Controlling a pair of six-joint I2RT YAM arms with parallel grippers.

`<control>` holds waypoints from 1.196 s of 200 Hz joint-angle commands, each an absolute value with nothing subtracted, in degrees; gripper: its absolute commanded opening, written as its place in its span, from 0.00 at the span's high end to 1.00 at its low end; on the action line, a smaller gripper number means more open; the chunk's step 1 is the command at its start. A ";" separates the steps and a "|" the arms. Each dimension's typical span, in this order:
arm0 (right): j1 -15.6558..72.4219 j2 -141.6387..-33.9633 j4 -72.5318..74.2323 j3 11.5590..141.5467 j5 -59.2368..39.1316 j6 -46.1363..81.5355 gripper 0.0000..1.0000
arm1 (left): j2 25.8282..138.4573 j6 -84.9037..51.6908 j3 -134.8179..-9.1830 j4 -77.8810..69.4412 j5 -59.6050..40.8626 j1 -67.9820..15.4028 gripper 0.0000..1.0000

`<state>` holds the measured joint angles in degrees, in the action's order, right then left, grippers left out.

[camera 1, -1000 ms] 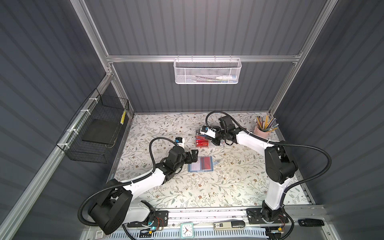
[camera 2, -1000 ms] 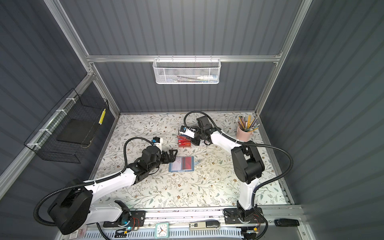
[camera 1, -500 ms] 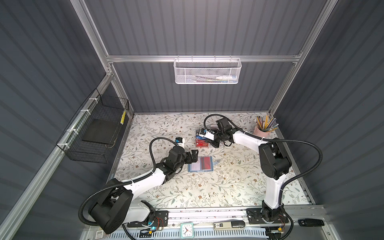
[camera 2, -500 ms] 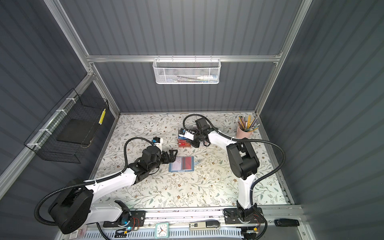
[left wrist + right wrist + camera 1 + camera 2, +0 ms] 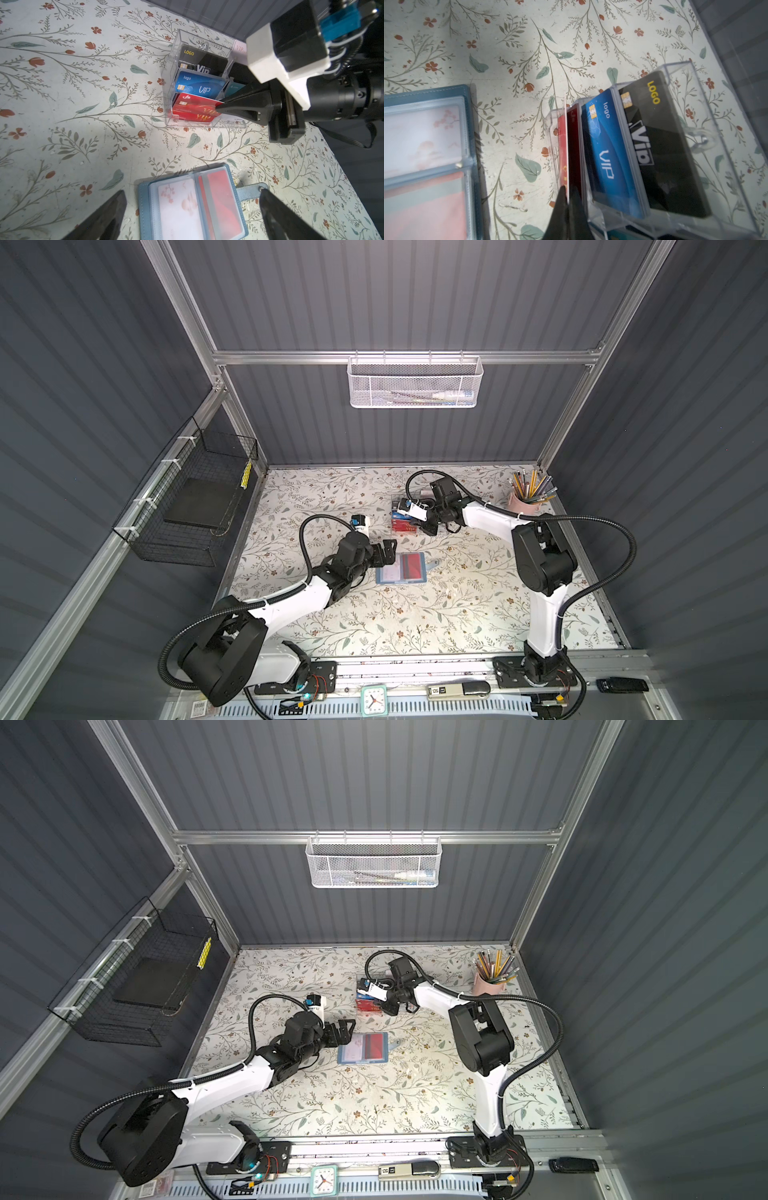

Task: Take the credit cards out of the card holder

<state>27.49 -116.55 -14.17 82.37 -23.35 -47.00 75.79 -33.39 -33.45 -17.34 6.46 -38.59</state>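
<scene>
The slate-blue card holder lies open on the floral table. Its clear sleeves hold two credit cards, a pale one with pink flowers and a red one. My left gripper is open, just left of the holder and pointing at it, with one finger on each side of it in the left wrist view. My right gripper is shut on the edge of a red card at the front tier of the clear acrylic rack.
The rack also holds a blue card and a black card. A pink cup of pencils stands at the back right. A black wire basket hangs on the left wall and a white mesh basket on the back rail.
The right arm has shifted slightly to the left, its gripper staying at the rack with the red card. The left arm and the card holder have not moved.
</scene>
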 commanded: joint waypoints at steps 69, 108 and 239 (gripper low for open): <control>27.23 -119.04 -17.23 86.83 -21.43 -47.52 0.93 | 77.41 -32.31 -33.53 -19.07 6.70 -38.85 0.00; 27.25 -118.99 -17.49 86.96 -21.48 -46.91 0.88 | 77.52 -32.31 -33.62 -19.12 6.68 -38.85 0.00; 27.18 -115.74 -15.05 85.39 -21.36 -43.15 0.83 | 76.85 -32.54 -33.37 -19.08 6.68 -38.85 0.00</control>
<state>27.42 -117.82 -16.03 85.54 -21.34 -45.36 77.28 -33.39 -33.45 -18.90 6.44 -38.59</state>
